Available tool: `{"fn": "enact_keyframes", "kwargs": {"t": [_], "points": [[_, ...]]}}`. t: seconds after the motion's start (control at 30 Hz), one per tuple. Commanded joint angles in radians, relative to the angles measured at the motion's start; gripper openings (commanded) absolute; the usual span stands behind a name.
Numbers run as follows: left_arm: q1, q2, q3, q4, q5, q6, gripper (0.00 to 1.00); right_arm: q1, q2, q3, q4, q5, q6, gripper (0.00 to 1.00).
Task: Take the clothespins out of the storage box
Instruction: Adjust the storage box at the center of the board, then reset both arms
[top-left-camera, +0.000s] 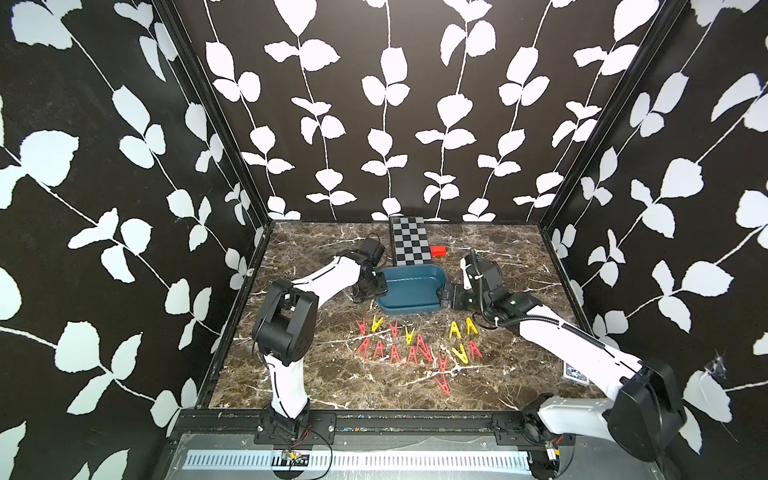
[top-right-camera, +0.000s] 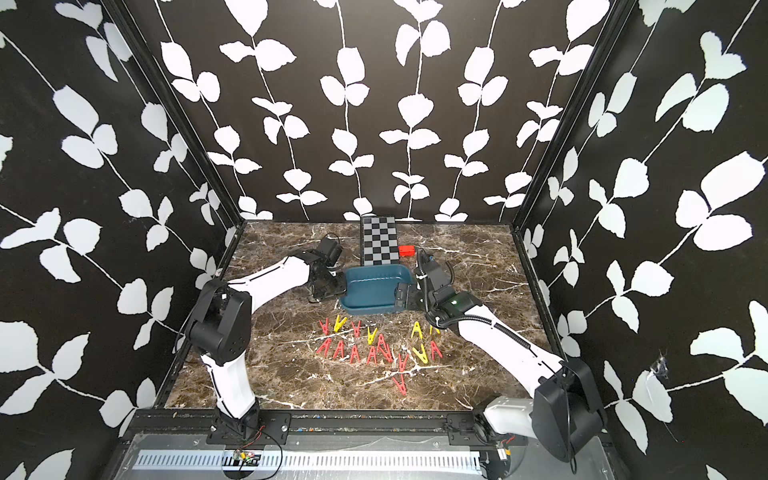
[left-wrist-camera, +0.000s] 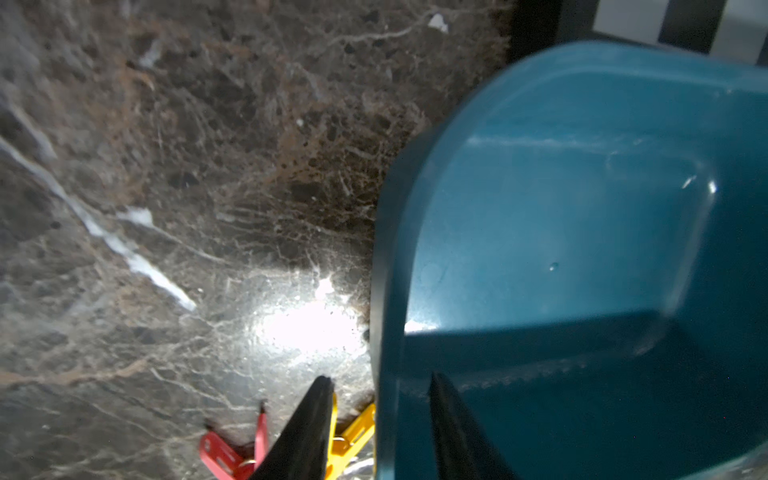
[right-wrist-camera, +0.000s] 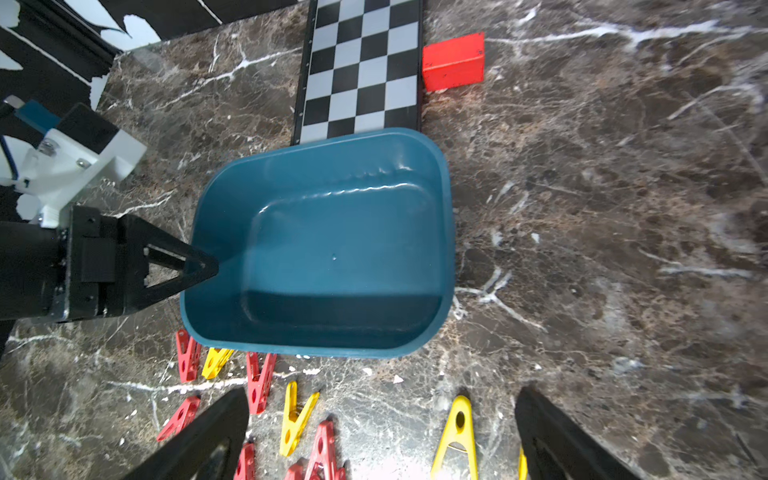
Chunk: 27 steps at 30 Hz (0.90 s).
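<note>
Brown marble worktop (top-left-camera: 332, 395), black leaf-print walls (top-left-camera: 374, 104); left tool (left-wrist-camera: 379, 380) parted astride the box (right-wrist-camera: 332, 249) rim, right tool (right-wrist-camera: 382, 392) spread wide.

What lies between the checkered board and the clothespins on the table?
The storage box, with nothing inside it; both top views show this.

The storage box (top-left-camera: 411, 271) is teal, clothespins (top-left-camera: 395, 353) red and yellow, board (top-left-camera: 409, 241) black-and-grey checkered.

Clothespins (top-left-camera: 395, 353) on table (top-left-camera: 316, 374) before storage box (top-left-camera: 409, 308), checkered board (top-left-camera: 409, 241) behind it
</note>
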Motion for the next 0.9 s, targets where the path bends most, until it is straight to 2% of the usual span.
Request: {"fn": "enact_keyframes", "kwargs": {"t": [0.0,0.07,0.23,0.3,0.47,0.6,0.73,0.87], "points": [[0.000,-0.102,0.007,-0.016,-0.035,0.033,0.51,-0.007,-0.051,-0.044,0.058,0.084,-0.012,0.99],[-0.001,-0.144,0.004,-0.017,-0.062,0.050,0.60,-0.009,-0.085,-0.080,0.093,0.140,-0.030,0.99],[0.012,-0.283,-0.031,0.003,-0.182,0.098,0.91,-0.012,-0.189,-0.213,0.220,0.351,-0.052,0.99],[0.032,-0.336,-0.051,0.006,-0.234,0.100,0.97,-0.021,-0.219,-0.257,0.262,0.419,-0.084,1.00],[0.099,-0.462,-0.147,0.025,-0.443,0.092,0.99,-0.042,-0.226,-0.337,0.366,0.564,-0.235,0.99],[0.153,-0.551,-0.287,0.141,-0.593,0.160,0.99,-0.087,-0.178,-0.360,0.421,0.620,-0.346,1.00],[0.236,-0.587,-0.400,0.256,-0.656,0.262,0.99,-0.147,-0.130,-0.376,0.490,0.657,-0.432,1.00],[0.331,-0.570,-0.484,0.373,-0.672,0.353,0.99,-0.225,-0.080,-0.357,0.546,0.610,-0.501,1.00]]}}
